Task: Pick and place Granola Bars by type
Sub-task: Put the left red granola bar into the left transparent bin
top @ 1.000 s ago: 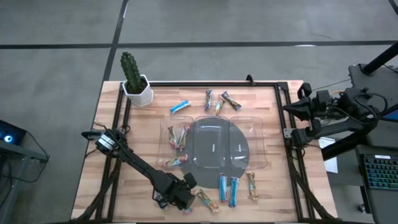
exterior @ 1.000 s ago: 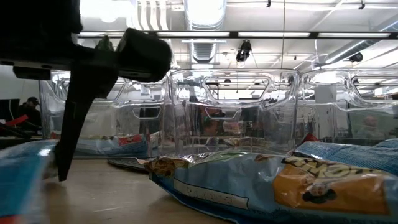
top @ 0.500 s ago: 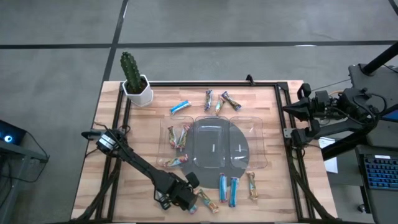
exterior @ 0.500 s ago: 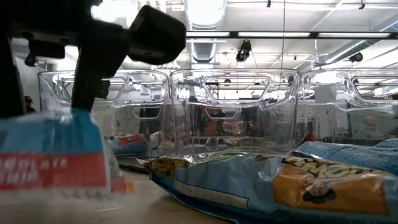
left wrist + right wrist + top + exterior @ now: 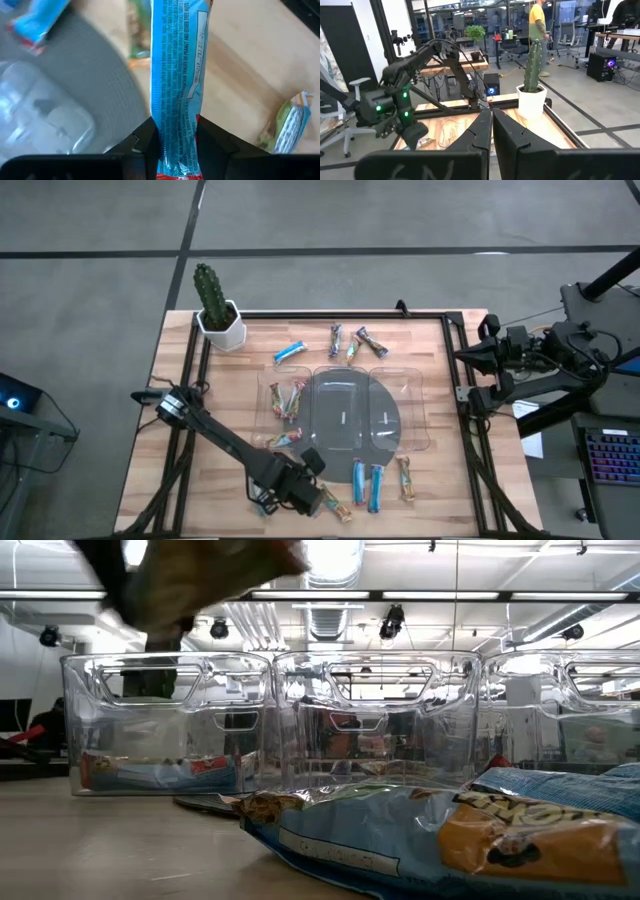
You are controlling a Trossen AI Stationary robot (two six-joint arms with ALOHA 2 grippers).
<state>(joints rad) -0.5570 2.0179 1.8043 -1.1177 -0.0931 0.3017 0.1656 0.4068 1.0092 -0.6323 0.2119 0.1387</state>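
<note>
My left gripper (image 5: pixel 176 142) clamps one blue Granola Bar (image 5: pixel 177 75) lengthwise; other Granola Bars (image 5: pixel 365 485) lie scattered on the bench (image 5: pixel 450 480).

The right gripper (image 5: pixel 491 131) has its jaws pressed together (no gap), facing the wooden worktop (image 5: pixel 450 131), a potted cactus (image 5: pixel 533 80), and the other arm (image 5: pixel 405 95).

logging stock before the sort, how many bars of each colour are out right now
blue bars: 4, one of them in the left claw
gold or multicoloured bars: 9, counting what looks like 3 in the clear tray
total: 13
</note>
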